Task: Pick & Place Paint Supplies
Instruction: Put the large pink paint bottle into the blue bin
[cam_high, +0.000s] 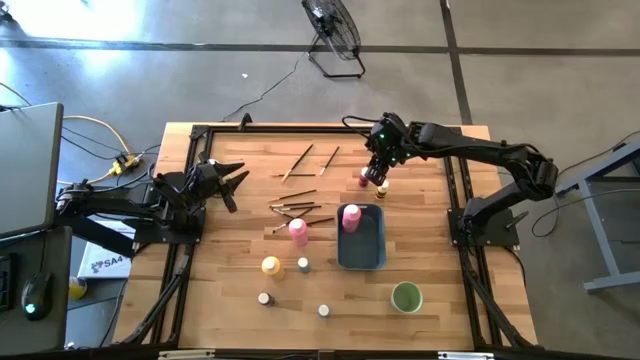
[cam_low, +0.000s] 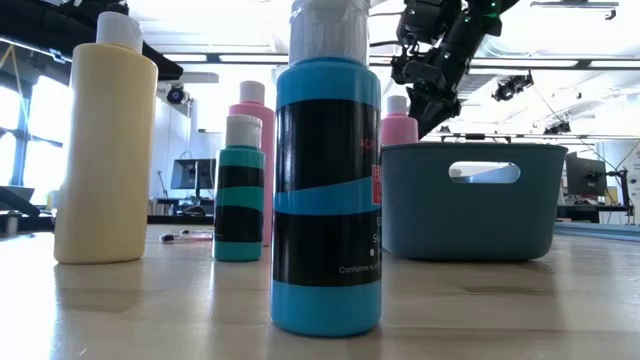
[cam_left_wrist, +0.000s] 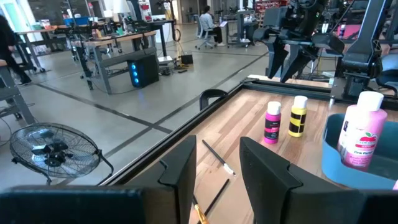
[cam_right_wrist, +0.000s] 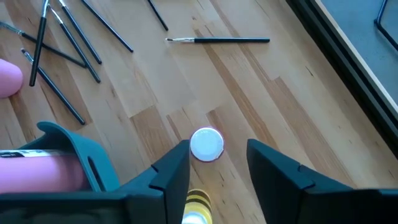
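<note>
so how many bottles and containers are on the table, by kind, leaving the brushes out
pink squeeze bottles: 2 (one stands in the tray)
yellow squeeze bottle: 1
small capped paint bottles: 5
blue-grey tray: 1
green cup: 1
total: 10

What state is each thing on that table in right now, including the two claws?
Right gripper: open, above two small jars.
Left gripper: open, holding nothing, waiting at the table's left side.
Tray: holds one pink bottle, upright.
Second pink bottle: upright on the table.
Yellow bottle: upright.
Brushes: lying flat, scattered.
Green cup: upright.
</note>
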